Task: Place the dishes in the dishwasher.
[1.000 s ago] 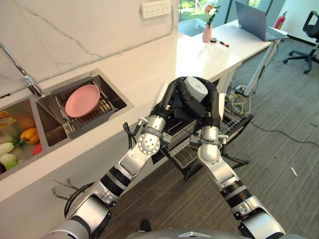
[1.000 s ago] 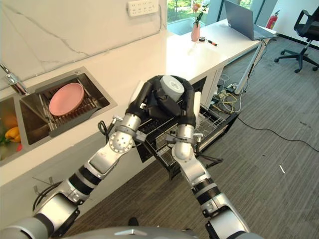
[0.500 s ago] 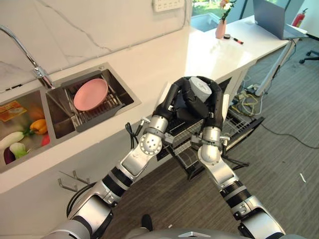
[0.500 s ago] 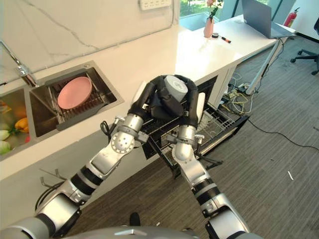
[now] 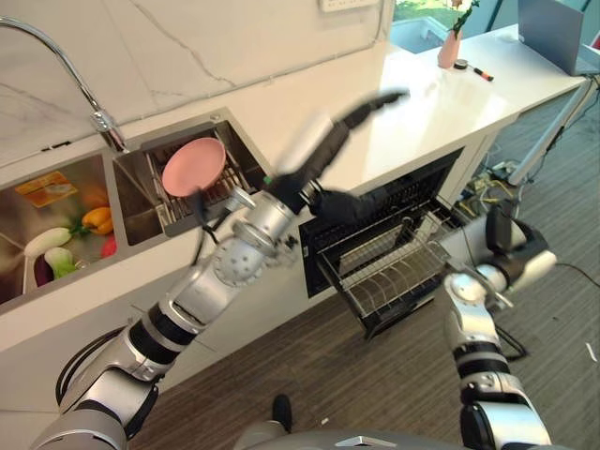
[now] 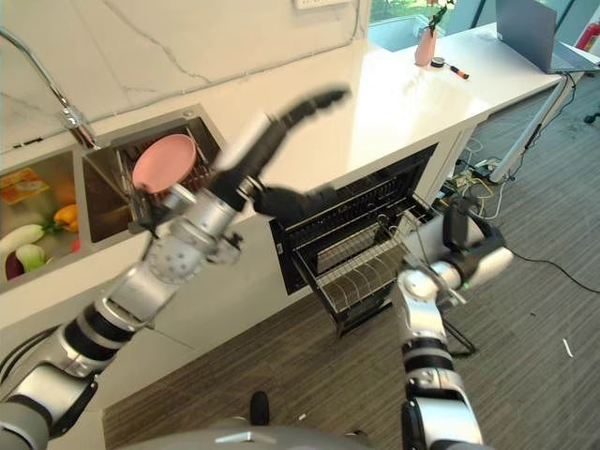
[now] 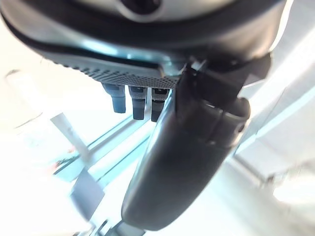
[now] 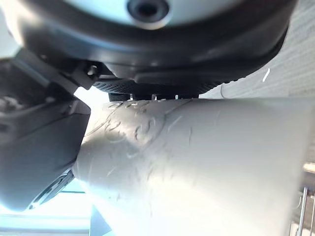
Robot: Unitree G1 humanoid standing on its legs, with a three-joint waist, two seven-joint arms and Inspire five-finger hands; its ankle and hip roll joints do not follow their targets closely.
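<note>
My right hand (image 5: 507,242) is shut on a light grey cup (image 5: 465,247) and holds it just past the right end of the pulled-out wire rack (image 5: 394,272) of the open dishwasher (image 5: 375,208). The right wrist view has the cup (image 8: 197,162) lying across the palm, between thumb and fingers. My left hand (image 5: 354,114) is raised over the white counter (image 5: 412,98), open and holding nothing, its fingers (image 7: 133,101) straight. A pink plate (image 5: 194,166) leans in the drying rack in the sink (image 5: 141,187).
A tall faucet (image 5: 56,52) stands behind the sink, and vegetables (image 5: 56,255) lie in the left basin. A pink vase (image 5: 452,45) and a laptop (image 5: 558,23) are on the far counter. Cables (image 5: 492,173) trail on the carpet by the dishwasher.
The left hand has let go of the cup and swung up over the counter. The right hand has carried the cup right and lower, beside the rack. The camera has shifted.
</note>
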